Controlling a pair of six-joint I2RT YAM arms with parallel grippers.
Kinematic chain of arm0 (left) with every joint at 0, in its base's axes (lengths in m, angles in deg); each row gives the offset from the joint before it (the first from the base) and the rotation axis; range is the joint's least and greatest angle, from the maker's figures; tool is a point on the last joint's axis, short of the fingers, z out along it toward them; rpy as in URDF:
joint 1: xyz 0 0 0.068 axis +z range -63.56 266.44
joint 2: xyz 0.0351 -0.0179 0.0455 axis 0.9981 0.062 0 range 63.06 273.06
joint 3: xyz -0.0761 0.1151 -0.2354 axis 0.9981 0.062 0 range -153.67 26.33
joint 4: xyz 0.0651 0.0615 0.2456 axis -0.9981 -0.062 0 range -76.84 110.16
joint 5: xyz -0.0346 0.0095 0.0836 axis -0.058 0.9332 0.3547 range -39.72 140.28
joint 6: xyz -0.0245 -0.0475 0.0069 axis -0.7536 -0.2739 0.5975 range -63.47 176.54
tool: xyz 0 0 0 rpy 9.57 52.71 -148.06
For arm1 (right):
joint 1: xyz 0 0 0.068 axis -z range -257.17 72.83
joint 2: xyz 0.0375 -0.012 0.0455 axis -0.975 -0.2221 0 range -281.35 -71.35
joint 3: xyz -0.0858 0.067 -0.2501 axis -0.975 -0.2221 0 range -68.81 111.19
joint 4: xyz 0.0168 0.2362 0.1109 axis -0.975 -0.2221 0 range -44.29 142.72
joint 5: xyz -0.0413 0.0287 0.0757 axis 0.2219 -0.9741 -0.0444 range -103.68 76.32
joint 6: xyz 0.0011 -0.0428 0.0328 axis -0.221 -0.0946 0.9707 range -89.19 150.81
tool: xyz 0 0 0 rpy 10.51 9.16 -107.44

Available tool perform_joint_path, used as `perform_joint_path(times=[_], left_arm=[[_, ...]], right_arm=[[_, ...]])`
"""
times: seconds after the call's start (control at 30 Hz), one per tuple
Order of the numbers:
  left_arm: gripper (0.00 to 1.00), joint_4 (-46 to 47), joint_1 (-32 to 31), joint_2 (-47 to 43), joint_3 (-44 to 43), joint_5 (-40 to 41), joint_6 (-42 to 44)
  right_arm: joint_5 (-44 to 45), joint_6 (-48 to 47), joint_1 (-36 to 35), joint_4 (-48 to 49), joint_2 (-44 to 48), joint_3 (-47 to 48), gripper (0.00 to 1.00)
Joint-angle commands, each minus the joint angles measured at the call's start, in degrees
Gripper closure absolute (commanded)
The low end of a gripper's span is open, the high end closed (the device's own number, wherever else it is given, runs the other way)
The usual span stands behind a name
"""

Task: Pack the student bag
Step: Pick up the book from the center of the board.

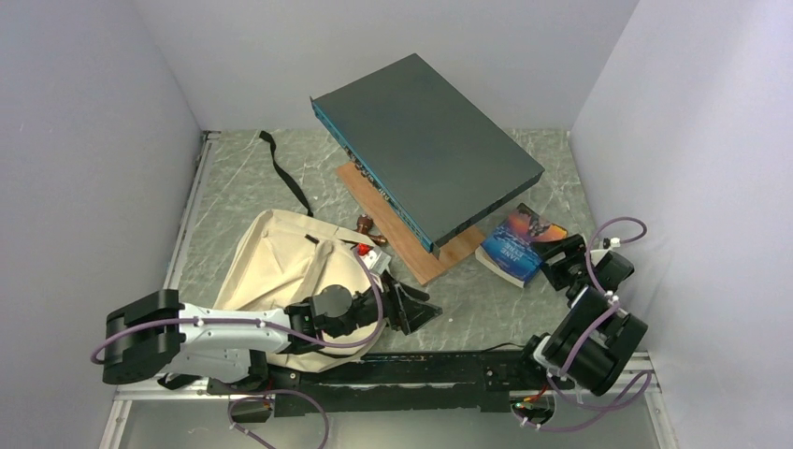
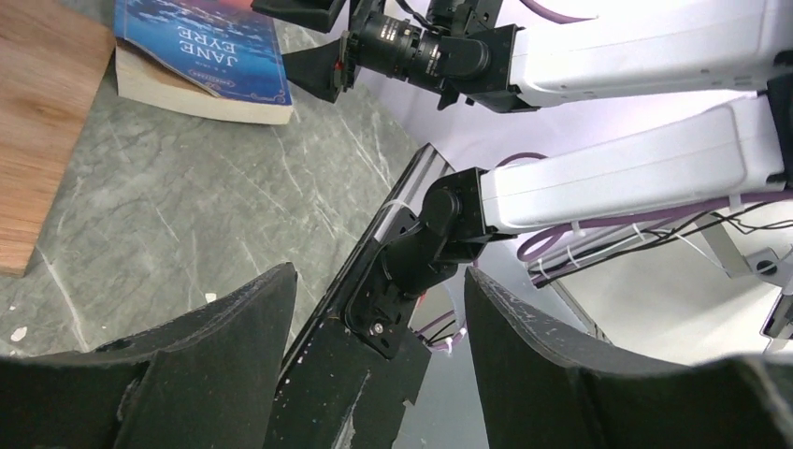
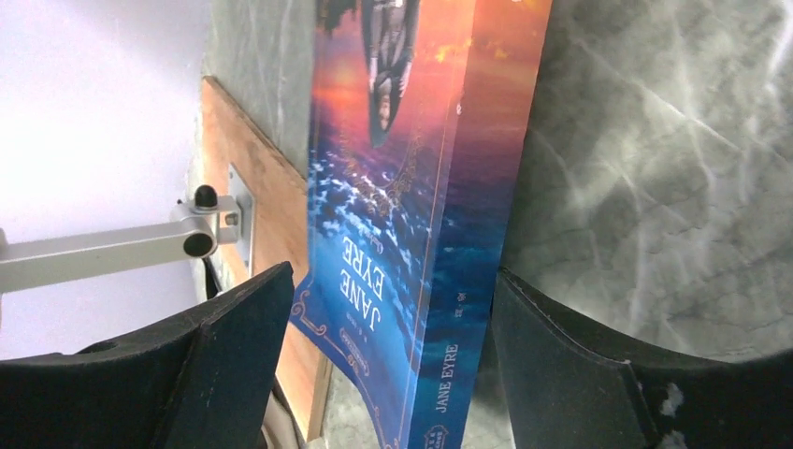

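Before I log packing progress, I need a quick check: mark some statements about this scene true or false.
1. The Jane Eyre book lies on the table, outside the student bag. True.
2. The left fingers hold the book. False: they are open and empty.
3. The dark grey box overlaps the wooden board. True.
4. The right fingers are shut. False: they stand open either side of the book.

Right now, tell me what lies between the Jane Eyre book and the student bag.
The near end of the wooden board, poking out under the grey box; the top view shows it.
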Motion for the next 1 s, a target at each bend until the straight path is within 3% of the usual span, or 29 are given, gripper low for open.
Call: perform_joint_path(times=[0.0,0.27,0.53,0.57,0.6,0.67,0.7,0.8,0.9,0.97], left_arm=[[0.29,-0.82,0.05,-2.24,-0.76,-2.28,1.38],[0.29,-2.71,0.04,-6.21,0.23,-3.78,2.39],[0.28,-11.49,0.04,-14.67,-0.05,-2.25,6.09],[0.27,-12.6,0.04,-15.5,-0.16,-1.95,6.45],[0.27,-14.14,0.04,-16.35,-0.36,-1.73,6.89],[0.27,-16.23,0.04,-17.7,-0.81,-1.23,7.39],[0.27,-17.26,0.04,-18.28,-1.08,-1.03,7.54],[0.27,-20.88,0.04,-20.13,-2.57,-0.97,7.99],[0.25,-24.64,0.04,-22.53,-3.68,-0.6,8.13],[0.23,-27.84,0.05,-24.13,-4.87,0.59,8.42]], right_arm=[[-6.62,-0.41,-1.66,-3.06,5.93,1.08,0.24],[-7.08,1.71,-1.69,1.21,4.69,0.19,0.43],[-5.72,4.58,-2.41,7.77,1.38,0.52,0.45],[-4.76,4.15,-2.66,7.12,1.1,0.84,0.52],[-3.68,3.67,-2.95,6.07,0.96,1.2,0.64],[-1.44,2.01,-3.3,1.23,1.81,3.12,0.91],[0.36,0.96,-3.48,-2.9,3.0,4.4,1.0],[10.55,-3.72,-4.88,-21.42,11.6,10.92,1.0],[26.56,-6.38,-11.07,-41.02,21.01,19.94,1.0],[33.23,-6.3,-15.81,-48.57,24.19,23.68,1.0]])
